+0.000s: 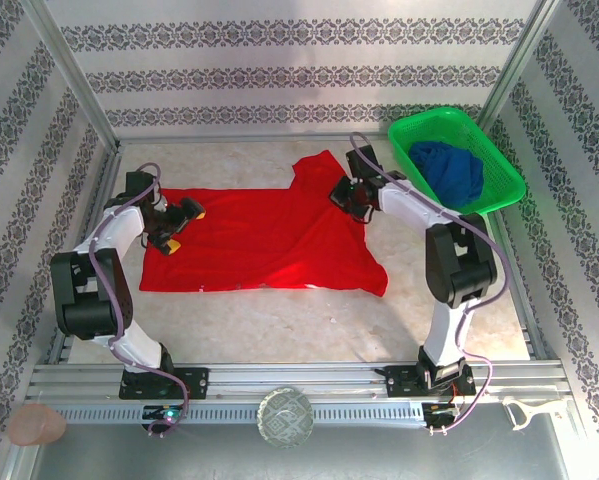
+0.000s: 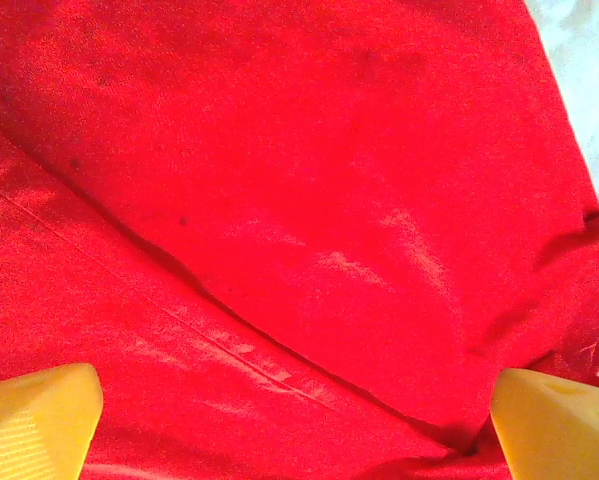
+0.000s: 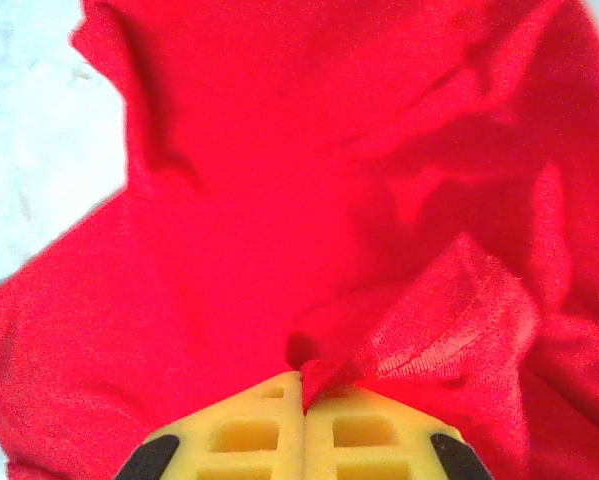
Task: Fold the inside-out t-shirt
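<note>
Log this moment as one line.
t-shirt: spread on table | left claw: open over t-shirt | right claw: shut on t-shirt fold

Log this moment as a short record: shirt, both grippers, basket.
shirt: red t-shirt spread wrinkled on the table, not yet folded
left gripper: left gripper open, fingers wide apart over the shirt's left part; contact cannot be told
right gripper: right gripper shut, pinching a raised fold of the shirt's edge on the right side
basket: green basket at the far right, holding a blue garment
</note>
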`<state>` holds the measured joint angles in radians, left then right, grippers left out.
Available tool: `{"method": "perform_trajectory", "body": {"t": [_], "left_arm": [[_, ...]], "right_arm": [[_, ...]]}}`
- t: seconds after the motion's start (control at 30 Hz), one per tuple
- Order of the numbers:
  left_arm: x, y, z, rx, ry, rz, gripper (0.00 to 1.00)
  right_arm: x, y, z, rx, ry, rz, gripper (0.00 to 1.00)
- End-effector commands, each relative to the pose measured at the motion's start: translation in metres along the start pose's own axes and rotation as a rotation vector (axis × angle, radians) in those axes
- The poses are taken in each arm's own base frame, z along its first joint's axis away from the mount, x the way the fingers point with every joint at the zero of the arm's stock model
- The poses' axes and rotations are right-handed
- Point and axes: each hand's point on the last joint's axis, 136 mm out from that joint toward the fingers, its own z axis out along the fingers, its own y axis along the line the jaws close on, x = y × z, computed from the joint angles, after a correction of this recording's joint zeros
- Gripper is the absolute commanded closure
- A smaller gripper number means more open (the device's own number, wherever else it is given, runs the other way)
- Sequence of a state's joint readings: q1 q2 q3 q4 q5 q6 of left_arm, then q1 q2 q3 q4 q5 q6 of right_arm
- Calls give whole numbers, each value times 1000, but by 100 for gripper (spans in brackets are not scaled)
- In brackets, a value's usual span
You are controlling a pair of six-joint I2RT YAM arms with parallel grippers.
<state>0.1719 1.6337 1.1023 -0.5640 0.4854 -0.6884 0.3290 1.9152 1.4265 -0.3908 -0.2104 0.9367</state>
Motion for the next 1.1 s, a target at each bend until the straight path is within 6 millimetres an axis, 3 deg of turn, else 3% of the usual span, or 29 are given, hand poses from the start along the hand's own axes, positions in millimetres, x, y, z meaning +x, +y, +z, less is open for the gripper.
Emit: {"method": "perform_trajectory", "body": {"t": [0.0,0.03,0.07,0.2,0.47,0.6,0.77,0.87,0.93,1.0,1.07], "left_arm": [[-8,2,2,-17,-8,-6,0],[-7,3,3,-22,-3,-7,0],[-7,3,4,-24,1,-7,0],[-7,4,4,-29,-2,-2,1],[-4,12,6,-52,5,11,0],[-2,18,14,-62,16,4,0],[-2,21,24,-48,18,-11,0],[3,30,33,-65,32,-36,0],[6,45,36,-116,24,-56,0],[10,64,35,-185,10,-80,0],[15,81,33,-237,2,-116,0]], "right_arm": [[-15,23,16,-112,-3,-61,63],[-14,28,14,-122,14,-72,47],[-11,31,11,-131,30,-87,39],[0,13,-29,-95,1,-137,37],[61,-108,-90,122,27,-76,38],[93,-143,-95,140,76,-46,37],[115,-166,-80,156,129,8,38],[122,-171,-66,150,161,43,51],[125,-183,-63,188,170,66,79],[128,-194,-65,224,170,91,100],[130,-206,-72,260,159,124,100]]}}
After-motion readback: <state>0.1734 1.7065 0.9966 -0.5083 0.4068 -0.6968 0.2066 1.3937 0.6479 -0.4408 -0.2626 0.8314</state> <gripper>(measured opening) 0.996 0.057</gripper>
